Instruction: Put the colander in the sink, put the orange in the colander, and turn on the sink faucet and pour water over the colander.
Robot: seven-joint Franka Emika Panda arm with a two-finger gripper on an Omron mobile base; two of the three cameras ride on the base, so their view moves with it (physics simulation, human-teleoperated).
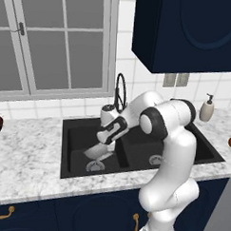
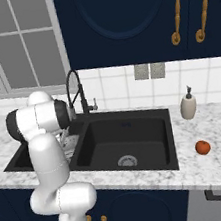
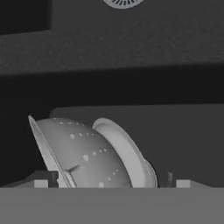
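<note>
Gripper (image 1: 99, 152): lowered into the left basin of the sink (image 1: 74, 130); in the hand view the two tips are seen spread wide, one at each lower corner, with nothing pinched between them.
Colander (image 3: 87, 155): seen between and just ahead of the spread tips, tipped on its side, its base ring turned toward the far tip and its rim toward the near one; judged freed from the jaws and lying on the basin floor, though contact with the tips cannot be told.
Why so placed: the first step is judged all but done, the colander being inside the sink.
Orange (image 2: 203, 147): left on the counter well away from the gripper, beyond the other basin, near the soap dispenser (image 2: 188, 104).
Sink faucet (image 2: 75, 92): stands behind the gripper at the sink's back edge; no water is seen.
Edges: basin walls and the divider lie close around the hand.
Open room: upward is free, so a straight lift is judged safest.
</note>
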